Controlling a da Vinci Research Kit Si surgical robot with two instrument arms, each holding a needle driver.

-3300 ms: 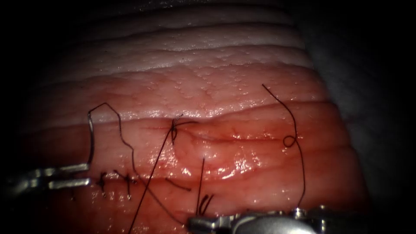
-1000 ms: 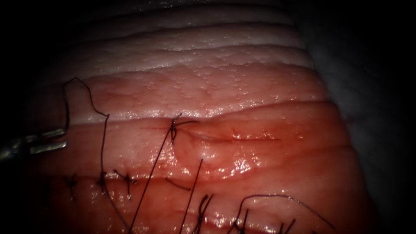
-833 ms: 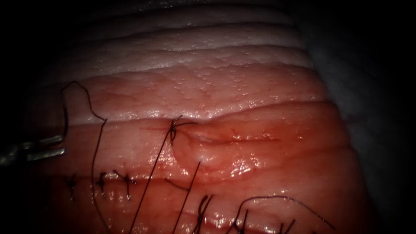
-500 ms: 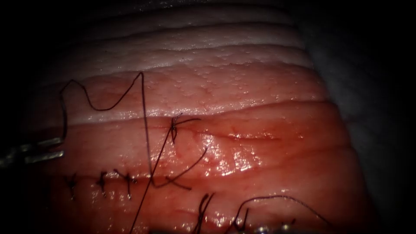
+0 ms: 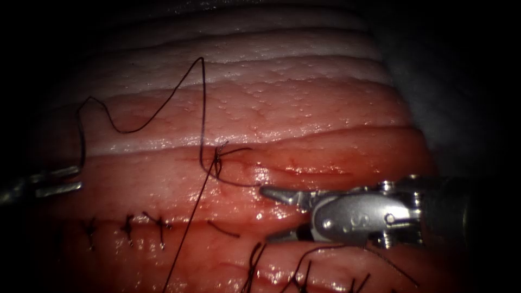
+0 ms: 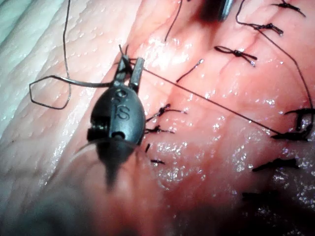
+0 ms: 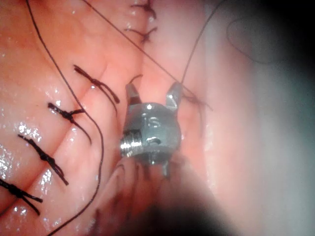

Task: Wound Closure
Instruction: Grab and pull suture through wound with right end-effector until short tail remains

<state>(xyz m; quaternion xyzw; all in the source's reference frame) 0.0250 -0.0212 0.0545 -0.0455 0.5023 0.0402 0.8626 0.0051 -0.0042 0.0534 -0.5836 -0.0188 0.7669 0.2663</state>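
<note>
Pink-red glistening pork-belly tissue (image 5: 304,114) with a thin horizontal cut (image 5: 304,171), edges drawn together at a dark knotted stitch (image 5: 218,160). Thin curved steel needle (image 5: 81,142) gripped at one end in the left tool (image 5: 65,182), out of the tissue, left of the knot. Fine dark thread (image 5: 202,108) arching from needle up over pale tissue, down to the knot, on toward the right tool's (image 5: 274,214) spread, empty jaws.

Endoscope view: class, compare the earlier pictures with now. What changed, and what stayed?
The right end effector, earlier at the lower edge, has come in from the right, jaws open and empty, beside the knot. The thread loop has risen over the tissue. The left end effector shifted up-left, then stayed shut on the needle near one end, outside the tissue.
</note>
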